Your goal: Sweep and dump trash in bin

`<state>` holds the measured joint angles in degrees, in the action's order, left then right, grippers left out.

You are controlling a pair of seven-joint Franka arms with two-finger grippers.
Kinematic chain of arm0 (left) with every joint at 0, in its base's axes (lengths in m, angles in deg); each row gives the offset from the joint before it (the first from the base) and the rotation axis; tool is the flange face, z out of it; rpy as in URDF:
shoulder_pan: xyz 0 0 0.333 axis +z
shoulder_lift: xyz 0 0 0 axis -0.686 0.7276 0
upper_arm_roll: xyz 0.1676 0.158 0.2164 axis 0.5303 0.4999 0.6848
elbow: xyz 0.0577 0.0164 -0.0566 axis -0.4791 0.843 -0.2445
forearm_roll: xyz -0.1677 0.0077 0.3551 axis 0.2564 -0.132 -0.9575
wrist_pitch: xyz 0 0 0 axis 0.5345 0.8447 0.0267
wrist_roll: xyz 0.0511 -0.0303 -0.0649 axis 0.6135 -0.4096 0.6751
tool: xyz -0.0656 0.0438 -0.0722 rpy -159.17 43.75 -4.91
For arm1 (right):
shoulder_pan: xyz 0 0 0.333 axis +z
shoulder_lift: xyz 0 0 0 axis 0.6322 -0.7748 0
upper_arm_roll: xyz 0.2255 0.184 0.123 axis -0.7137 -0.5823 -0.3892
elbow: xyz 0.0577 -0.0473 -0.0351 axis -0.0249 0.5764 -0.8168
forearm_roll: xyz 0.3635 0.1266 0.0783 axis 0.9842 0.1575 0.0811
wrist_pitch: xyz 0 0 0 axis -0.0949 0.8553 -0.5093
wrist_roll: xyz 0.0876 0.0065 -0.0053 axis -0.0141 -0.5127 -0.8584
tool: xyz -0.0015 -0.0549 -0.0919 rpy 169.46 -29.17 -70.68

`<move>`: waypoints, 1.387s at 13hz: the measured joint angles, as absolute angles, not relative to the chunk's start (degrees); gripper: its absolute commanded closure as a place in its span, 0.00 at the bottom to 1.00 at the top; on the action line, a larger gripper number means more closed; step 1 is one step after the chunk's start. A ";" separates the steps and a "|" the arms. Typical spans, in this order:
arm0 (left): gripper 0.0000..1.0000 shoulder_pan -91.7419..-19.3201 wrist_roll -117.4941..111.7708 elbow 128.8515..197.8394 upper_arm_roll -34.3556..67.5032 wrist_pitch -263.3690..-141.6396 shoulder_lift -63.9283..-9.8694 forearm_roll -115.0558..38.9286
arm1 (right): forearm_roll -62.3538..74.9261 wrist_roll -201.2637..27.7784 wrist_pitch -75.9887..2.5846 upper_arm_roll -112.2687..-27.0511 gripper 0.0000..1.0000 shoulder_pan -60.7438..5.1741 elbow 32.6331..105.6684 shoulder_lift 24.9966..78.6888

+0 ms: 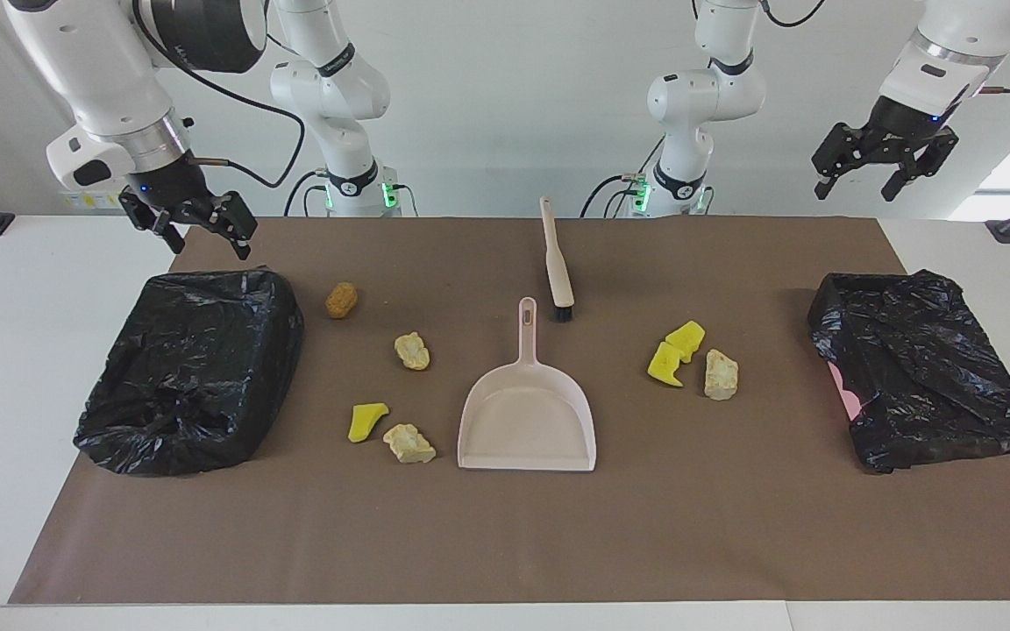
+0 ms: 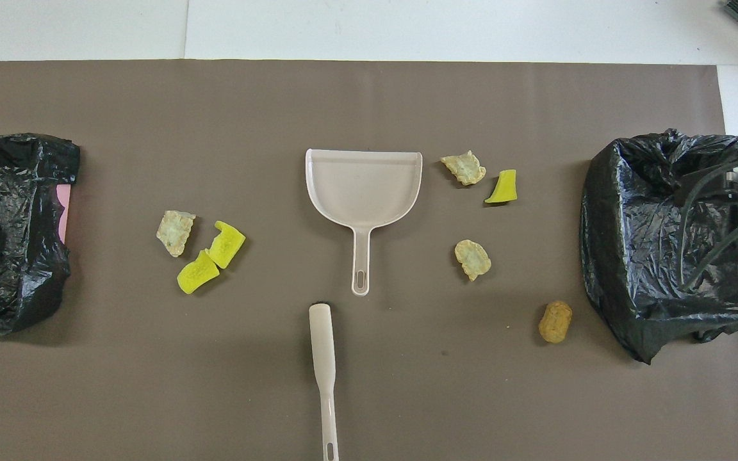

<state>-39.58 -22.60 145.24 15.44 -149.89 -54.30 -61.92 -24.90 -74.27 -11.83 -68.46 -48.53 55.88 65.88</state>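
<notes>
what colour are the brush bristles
Black, on the brush; they show best in the facing view, at the end toward the dustpan.

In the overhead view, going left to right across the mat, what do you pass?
Bin with pink showing → beige chunk → two yellow wedges → dustpan → two beige chunks → yellow wedge → brown sponge → second black-bagged bin.

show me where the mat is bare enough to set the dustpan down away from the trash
The widest bare patch is the mat strip farther from the robots than the dustpan, running between the two black bins. Another lies between brush and the left-arm-end bin. It is crowded beside the dustpan, where the trash lies.
</notes>
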 measured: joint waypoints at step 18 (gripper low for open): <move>0.00 -39.58 -22.60 145.24 15.44 -149.88 -54.30 -61.92 | -24.90 -74.27 -10.30 -68.71 0.00 -48.33 55.89 65.92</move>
